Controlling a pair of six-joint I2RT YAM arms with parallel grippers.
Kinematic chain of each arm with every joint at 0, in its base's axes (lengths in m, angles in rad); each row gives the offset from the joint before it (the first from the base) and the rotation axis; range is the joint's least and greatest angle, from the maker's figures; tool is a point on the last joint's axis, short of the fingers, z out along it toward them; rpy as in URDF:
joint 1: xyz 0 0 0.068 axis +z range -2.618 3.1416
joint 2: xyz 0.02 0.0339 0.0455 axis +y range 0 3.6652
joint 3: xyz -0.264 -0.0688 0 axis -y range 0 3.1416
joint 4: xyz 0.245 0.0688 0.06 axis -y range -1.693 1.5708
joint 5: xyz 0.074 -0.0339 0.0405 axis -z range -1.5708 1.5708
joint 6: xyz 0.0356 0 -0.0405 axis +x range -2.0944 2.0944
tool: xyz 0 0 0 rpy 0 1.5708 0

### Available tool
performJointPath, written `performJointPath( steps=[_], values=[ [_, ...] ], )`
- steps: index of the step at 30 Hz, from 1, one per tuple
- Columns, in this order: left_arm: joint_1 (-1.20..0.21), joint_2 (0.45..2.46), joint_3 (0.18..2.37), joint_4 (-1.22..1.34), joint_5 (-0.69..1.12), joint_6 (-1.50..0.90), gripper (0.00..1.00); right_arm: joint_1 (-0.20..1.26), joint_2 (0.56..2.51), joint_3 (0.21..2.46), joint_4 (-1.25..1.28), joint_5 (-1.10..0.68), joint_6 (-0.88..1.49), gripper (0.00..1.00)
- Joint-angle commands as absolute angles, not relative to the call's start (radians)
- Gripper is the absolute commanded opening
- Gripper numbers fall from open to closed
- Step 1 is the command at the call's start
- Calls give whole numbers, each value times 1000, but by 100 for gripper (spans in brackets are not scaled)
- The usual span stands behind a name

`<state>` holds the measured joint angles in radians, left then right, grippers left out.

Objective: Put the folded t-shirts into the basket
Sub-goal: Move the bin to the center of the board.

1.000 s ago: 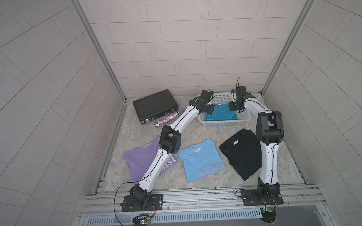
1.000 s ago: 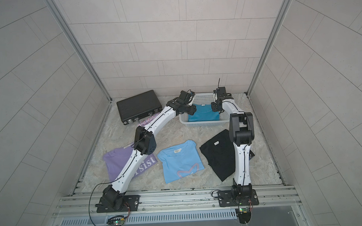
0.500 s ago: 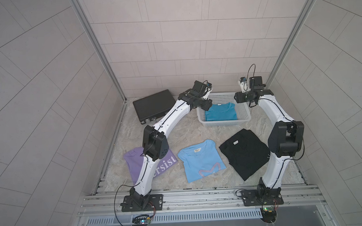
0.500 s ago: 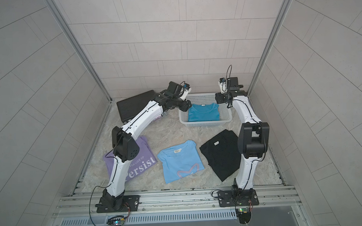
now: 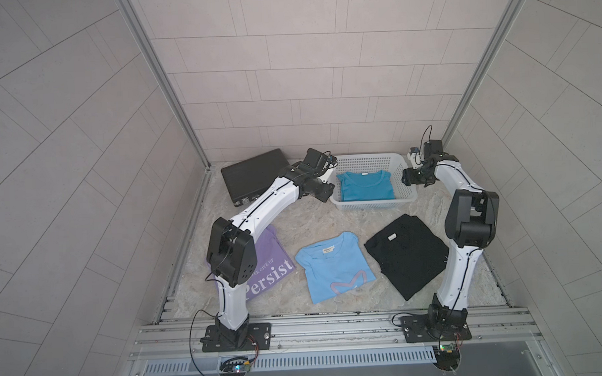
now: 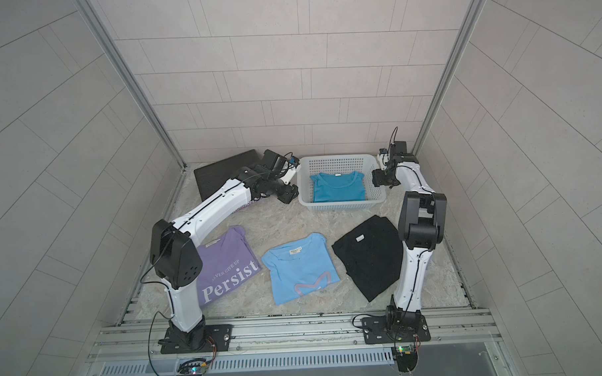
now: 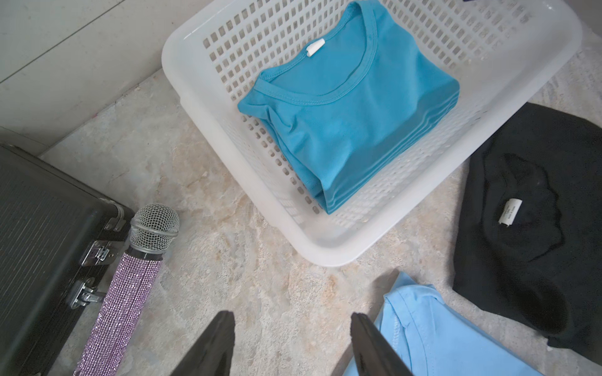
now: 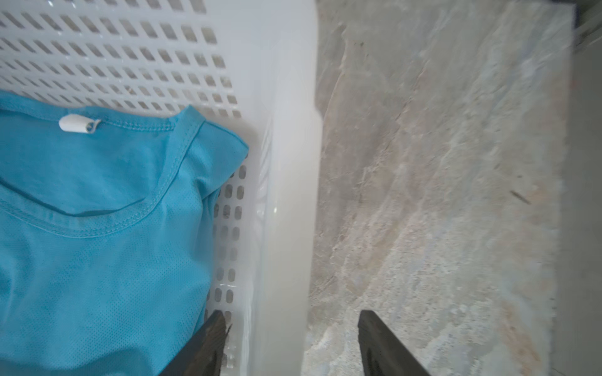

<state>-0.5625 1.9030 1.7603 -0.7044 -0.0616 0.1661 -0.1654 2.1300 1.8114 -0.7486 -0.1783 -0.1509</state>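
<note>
**Teal tee (image 5: pixel 365 188) lies in the basket (image 5: pixel 371 157); three tees outside**

On the table (image 5: pixel 294 223), lilac "Persist" tee (image 5: pixel 273 265) sits leftmost, then light blue tee (image 5: pixel 333 267), then black tee (image 5: pixel 407 254). Left gripper (image 7: pixel 292 315) hangs left of the basket, jaws wide, empty. Right gripper (image 8: pixel 291 312) hangs over the basket's right rim, jaws wide, empty.

Black ribbed briefcase (image 5: pixel 254 173) (image 6: pixel 220 174) flat on the marbled stone tabletop (image 5: pixel 294 227), left of centre in both top views, close to the foot of the back wall. Same case at lower left of the left wrist view (image 7: pixel 39 228), metal latches along its edge. Lilac rhinestone microphone (image 7: pixel 130 286) with a grey mesh head just beside those latches, lying along that edge; touching or not, unclear. Pale tiled walls (image 5: pixel 306 75) on three sides. Aluminium rail (image 5: pixel 332 327) across the lower frame, slotted vent grille (image 5: pixel 333 360) beneath.
</note>
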Motion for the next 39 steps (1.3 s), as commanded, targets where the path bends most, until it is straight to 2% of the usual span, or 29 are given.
performJointPath(
  steps=[1, 4, 8, 21, 28, 31, 35, 39],
  values=[
    [-538, 1864, 1715, -710, -68, 178, 59, -161, 2132, 1834, -782, -231, -154, 59],
    [-518, 1836, 1665, -705, -63, 170, 59, -144, 2119, 1796, -782, -225, -165, 49],
    [-486, 1785, 1576, -681, -54, 163, 59, -117, 2076, 1720, -760, -209, -151, 44],
    [-447, 1626, 1354, -685, -45, 174, 59, 27, 1963, 1561, -706, -169, -81, 40],
    [-448, 1572, 1283, -684, -40, 177, 59, 69, 1962, 1556, -717, -144, -111, 37],
    [-447, 1559, 1278, -699, -9, 173, 59, 69, 1953, 1566, -731, -143, -118, 43],
    [-453, 1532, 1268, -713, 122, 175, 59, 61, 1905, 1616, -785, -169, -132, 58],
    [-520, 1504, 1213, -651, 228, 157, 63, 43, 1815, 1651, -834, -210, -143, 67]
  ],
)
